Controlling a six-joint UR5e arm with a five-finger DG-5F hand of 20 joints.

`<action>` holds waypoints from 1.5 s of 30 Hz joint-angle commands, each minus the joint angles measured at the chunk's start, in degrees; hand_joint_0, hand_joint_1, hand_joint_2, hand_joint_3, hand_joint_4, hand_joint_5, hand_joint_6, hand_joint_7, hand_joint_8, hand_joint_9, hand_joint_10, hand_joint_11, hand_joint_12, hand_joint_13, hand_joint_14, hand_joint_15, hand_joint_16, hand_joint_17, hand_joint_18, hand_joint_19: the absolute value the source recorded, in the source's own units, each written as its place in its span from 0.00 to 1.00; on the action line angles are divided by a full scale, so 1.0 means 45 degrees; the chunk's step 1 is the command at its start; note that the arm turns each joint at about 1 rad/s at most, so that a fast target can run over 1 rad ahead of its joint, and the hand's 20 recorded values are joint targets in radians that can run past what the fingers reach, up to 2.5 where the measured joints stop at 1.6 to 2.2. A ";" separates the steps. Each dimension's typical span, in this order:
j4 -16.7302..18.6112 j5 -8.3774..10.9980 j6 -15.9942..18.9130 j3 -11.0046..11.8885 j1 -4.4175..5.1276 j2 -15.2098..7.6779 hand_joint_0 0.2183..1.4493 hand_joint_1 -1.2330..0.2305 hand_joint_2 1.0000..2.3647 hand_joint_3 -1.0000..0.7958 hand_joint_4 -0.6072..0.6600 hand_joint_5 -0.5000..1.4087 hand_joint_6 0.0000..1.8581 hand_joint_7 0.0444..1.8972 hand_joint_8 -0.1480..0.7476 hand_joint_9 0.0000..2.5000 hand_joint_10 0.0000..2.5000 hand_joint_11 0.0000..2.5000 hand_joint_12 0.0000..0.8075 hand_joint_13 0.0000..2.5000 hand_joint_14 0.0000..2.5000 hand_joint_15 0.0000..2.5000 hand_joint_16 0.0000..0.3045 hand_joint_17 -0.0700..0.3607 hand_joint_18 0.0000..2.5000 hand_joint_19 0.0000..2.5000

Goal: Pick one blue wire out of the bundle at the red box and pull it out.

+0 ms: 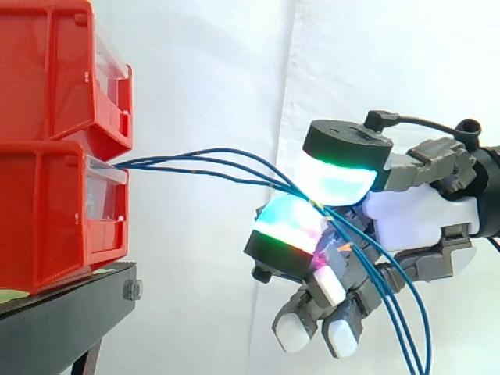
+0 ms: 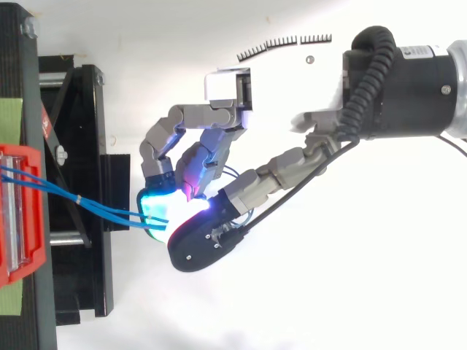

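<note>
Three thin blue wires (image 1: 226, 150) come out of the clear front of the lower red bin (image 1: 47, 219) and run right to my hand (image 1: 414, 215). The wires meet between two glowing pads (image 1: 336, 180), one above and one below, and those pads pinch them. Past the pinch the wires hang down in loops toward the lower right. From above, the blue wires (image 2: 102, 208) stretch from the red bin (image 2: 38, 240) across the stand to the cyan-lit pads of the hand (image 2: 204, 157). The other fingers curl down below the pinch.
A second red bin (image 1: 55, 78) is stacked on the lower one. Both sit on a black stand (image 1: 70, 312) at the left, in front of a white curtain. The arm (image 2: 408, 87) reaches in from the right.
</note>
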 commanded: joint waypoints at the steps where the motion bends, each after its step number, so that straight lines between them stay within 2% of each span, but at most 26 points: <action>1: -0.0074 -0.0066 -0.0001 -0.0001 -0.0009 0.0000 0.43 0.27 0.00 0.28 0.52 0.15 0.51 0.54 0.53 0.35 0.01 0.23 0.51 0.30 0.01 0.15 0.17 0.43 0.30 0.18; 7: -0.0094 -0.0105 -0.0001 -0.0001 -0.0009 0.0000 0.38 0.28 0.00 0.28 0.59 0.15 0.50 0.52 0.52 0.35 0.01 0.23 0.51 0.30 0.01 0.15 0.17 0.43 0.30 0.19; 12: -0.0094 -0.0105 -0.0001 -0.0001 -0.0009 0.0000 0.34 0.33 0.00 0.28 0.60 0.16 0.50 0.52 0.53 0.35 0.01 0.24 0.51 0.29 0.01 0.15 0.17 0.43 0.30 0.19; 15: -0.0074 -0.0105 0.0038 -0.0001 -0.0009 0.0000 0.30 0.42 0.00 0.28 0.62 0.16 0.50 0.51 0.54 0.35 0.01 0.23 0.53 0.29 0.01 0.15 0.17 0.44 0.30 0.20; 19: -0.0289 -0.0105 0.0136 -0.0001 0.0011 0.0000 0.24 0.58 0.00 0.28 0.63 0.16 0.49 0.51 0.57 0.35 0.01 0.23 0.56 0.29 0.01 0.16 0.19 0.46 0.29 0.21; 25: -0.0328 -0.0125 0.0175 -0.0001 0.0050 0.0000 0.19 0.67 0.00 0.28 0.64 0.16 0.49 0.51 0.59 0.34 0.01 0.24 0.59 0.28 0.01 0.16 0.21 0.50 0.29 0.21; 27: -0.0328 -0.0125 0.0214 -0.0001 0.0050 0.0000 0.18 0.66 0.00 0.28 0.64 0.16 0.49 0.50 0.61 0.35 0.00 0.23 0.60 0.28 0.01 0.16 0.22 0.51 0.29 0.21; 32: -0.0328 -0.0281 0.0331 -0.0001 0.0030 0.0000 0.10 0.52 0.00 0.28 0.67 0.16 0.50 0.47 0.63 0.35 0.00 0.24 0.65 0.29 0.01 0.16 0.25 0.56 0.32 0.19; 36: -0.0328 -0.0496 0.0507 -0.0001 0.0030 0.0000 0.09 0.46 0.00 0.28 0.69 0.16 0.50 0.46 0.62 0.34 0.00 0.24 0.66 0.29 0.00 0.16 0.26 0.57 0.32 0.19; 38: -0.0328 -0.0594 0.0605 -0.0001 0.0030 0.0000 0.11 0.39 0.00 0.28 0.68 0.15 0.50 0.46 0.61 0.33 0.01 0.24 0.64 0.28 0.01 0.16 0.25 0.55 0.31 0.19; 45: -0.0328 -0.0691 0.0683 -0.0001 -0.0009 0.0000 0.25 0.33 0.00 0.28 0.61 0.15 0.49 0.51 0.53 0.32 0.01 0.24 0.54 0.27 0.01 0.16 0.19 0.47 0.27 0.20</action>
